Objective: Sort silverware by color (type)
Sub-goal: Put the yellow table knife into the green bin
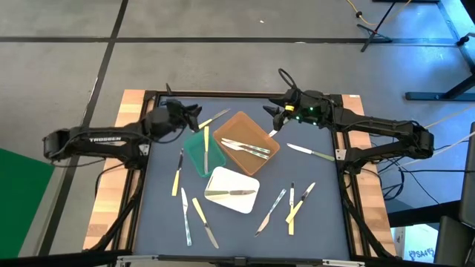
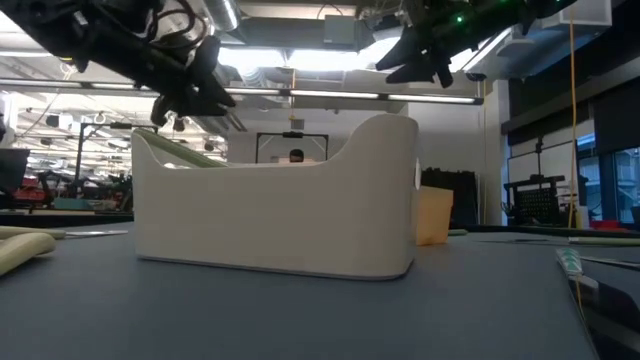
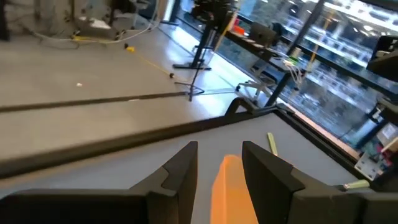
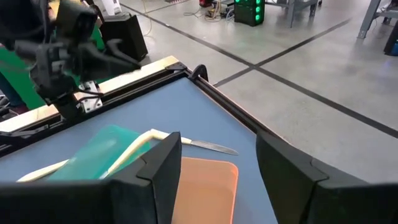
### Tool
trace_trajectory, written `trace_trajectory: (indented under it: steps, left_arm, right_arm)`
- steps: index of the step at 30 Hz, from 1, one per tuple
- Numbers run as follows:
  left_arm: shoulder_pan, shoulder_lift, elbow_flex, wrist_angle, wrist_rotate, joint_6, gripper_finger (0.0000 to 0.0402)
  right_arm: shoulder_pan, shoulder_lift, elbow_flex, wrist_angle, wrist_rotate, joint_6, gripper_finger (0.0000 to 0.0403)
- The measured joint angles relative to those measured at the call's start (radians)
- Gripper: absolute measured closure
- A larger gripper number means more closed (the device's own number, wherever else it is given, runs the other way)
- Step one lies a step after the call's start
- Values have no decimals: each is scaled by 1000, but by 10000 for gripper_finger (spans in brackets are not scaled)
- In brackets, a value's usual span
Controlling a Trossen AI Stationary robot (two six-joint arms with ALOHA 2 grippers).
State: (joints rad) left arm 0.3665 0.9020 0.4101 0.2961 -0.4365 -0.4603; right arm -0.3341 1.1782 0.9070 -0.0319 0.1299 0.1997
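Note:
Three trays stand mid-table: a green tray with one pale piece in it, a brown tray holding white-handled pieces, and a white tray holding a knife. More silverware lies loose on the mat. A pale-handled knife lies at the far side and another knife at the right. Several pieces lie near the front. My left gripper hovers open above the green tray's far end, with nothing between its fingers. My right gripper hangs open over the brown tray's far corner.
The black frame rims the blue mat, with wooden boards outside it. In the low view the white tray fills the middle, and both grippers hang high above it. Bare mat lies at the far middle.

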Motion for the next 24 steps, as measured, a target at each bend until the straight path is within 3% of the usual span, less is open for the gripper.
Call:
trace_trajectory:
  steps: [9, 15, 24]
  left_arm:
    - [257, 1, 100, -167, 287, 173, 282]
    - [390, 15, 118, -185, 464, 290, 282]
    - [487, 160, 129, -217, 736, 422, 282]
  right_arm:
    - [0, 0, 0, -2, 0, 0, 207]
    - [0, 0, 0, -1, 0, 0, 207]
    - [0, 0, 0, 1, 15, -32, 207]
